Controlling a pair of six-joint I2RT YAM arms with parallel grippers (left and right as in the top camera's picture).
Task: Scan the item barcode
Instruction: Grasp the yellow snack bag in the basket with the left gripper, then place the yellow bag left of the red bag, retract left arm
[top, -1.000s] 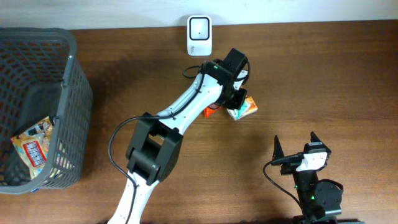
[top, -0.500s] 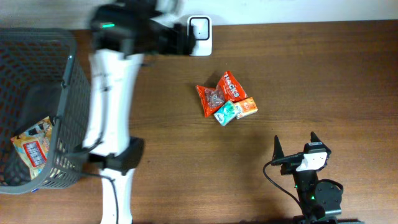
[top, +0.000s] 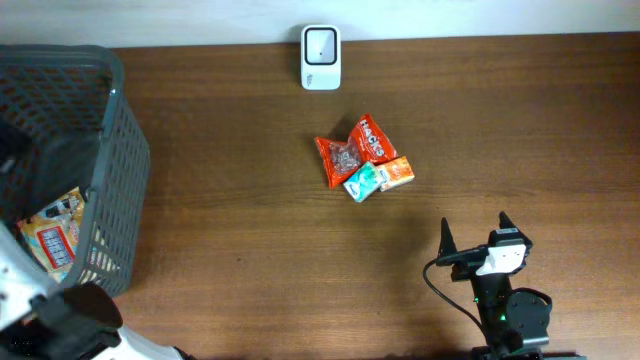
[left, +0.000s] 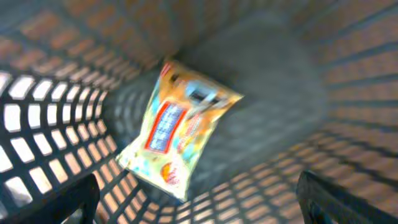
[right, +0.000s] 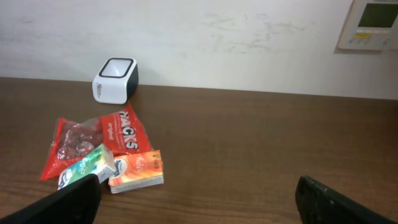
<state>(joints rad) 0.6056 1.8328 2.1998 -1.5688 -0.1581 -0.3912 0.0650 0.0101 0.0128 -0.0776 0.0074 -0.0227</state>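
Note:
A yellow and orange snack packet (left: 180, 124) lies flat on the floor of the dark mesh basket (top: 110, 150), and also shows in the overhead view (top: 55, 235). My left gripper (left: 202, 199) hangs open above it inside the basket, with nothing between its fingers. On the table's middle lies a small pile: a red snack bag (top: 350, 150), a teal box (top: 362, 181) and an orange tissue pack (top: 397, 173). The white barcode scanner (top: 321, 45) stands at the back edge. My right gripper (top: 474, 230) stands open near the front right, well short of the pile (right: 106, 155).
The basket fills the left end of the table, its mesh walls close around my left gripper. Part of my left arm (top: 60, 315) shows at the bottom left corner. A wall panel (right: 370, 25) hangs behind the table.
My left arm has swung from the pile, past the scanner, to the basket, and its gripper has gone from shut to open. The pile and the right arm have not moved.

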